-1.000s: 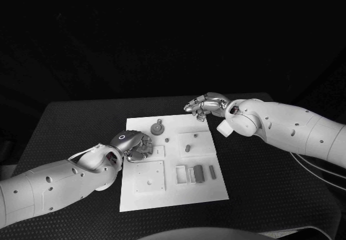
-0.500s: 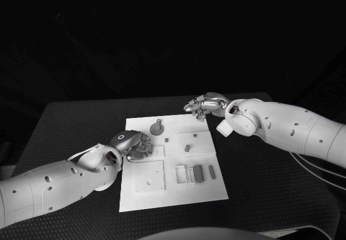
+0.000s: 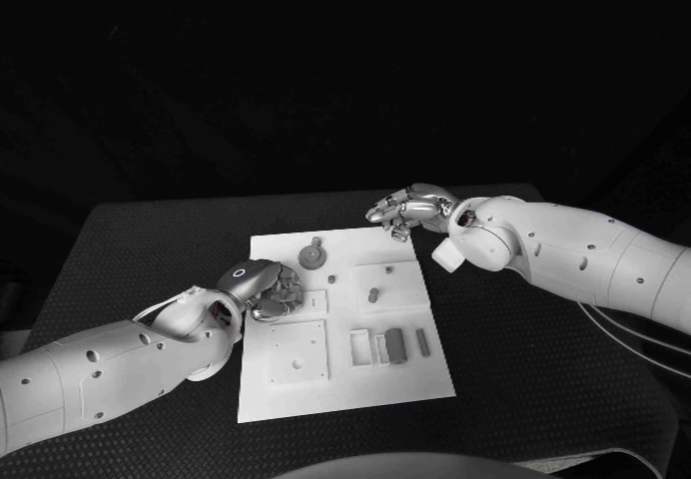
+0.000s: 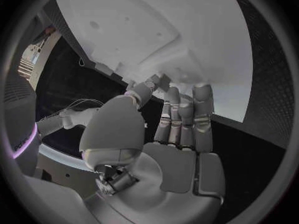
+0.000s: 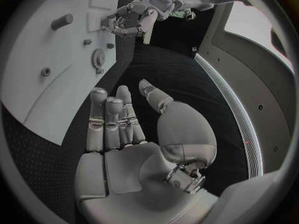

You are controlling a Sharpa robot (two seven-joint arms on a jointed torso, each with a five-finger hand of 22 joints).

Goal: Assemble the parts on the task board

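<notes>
At the centre of the black counter (image 3: 159, 239) lies the white task board (image 3: 345, 384), its long side running away from the robot. Parts rest on it: a toothed gear (image 3: 313, 258) near the far edge, with a small drop-shaped piece (image 3: 316, 242) just beyond it; a short peg (image 3: 374, 294) on a raised square block toward the right edge; and, nearer the robot, two open white rectangular frames (image 3: 387, 346) beside a thick grey cylinder and a thin grey rod. A square plate (image 3: 296, 352) with small holes sits on the board's left half.

Left hand (image 3: 265, 291): lowered over the board's left edge, just beyond the square plate, fingers curled downward. In the left wrist view its fingertips (image 4: 202, 93) reach the stepped edge of a white block and the thumb closes toward a small grey piece (image 4: 154, 79) (whether that piece is actually pinched cannot be told).

Right hand (image 3: 404, 212): hovering off the board's far right corner, apart from every part. The right wrist view shows its palm (image 5: 134, 157) bare and its fingers (image 5: 107, 119) extended and slightly spread, holding nothing; the gear (image 5: 98, 58) and peg (image 5: 62, 21) lie on the board beyond them.
</notes>
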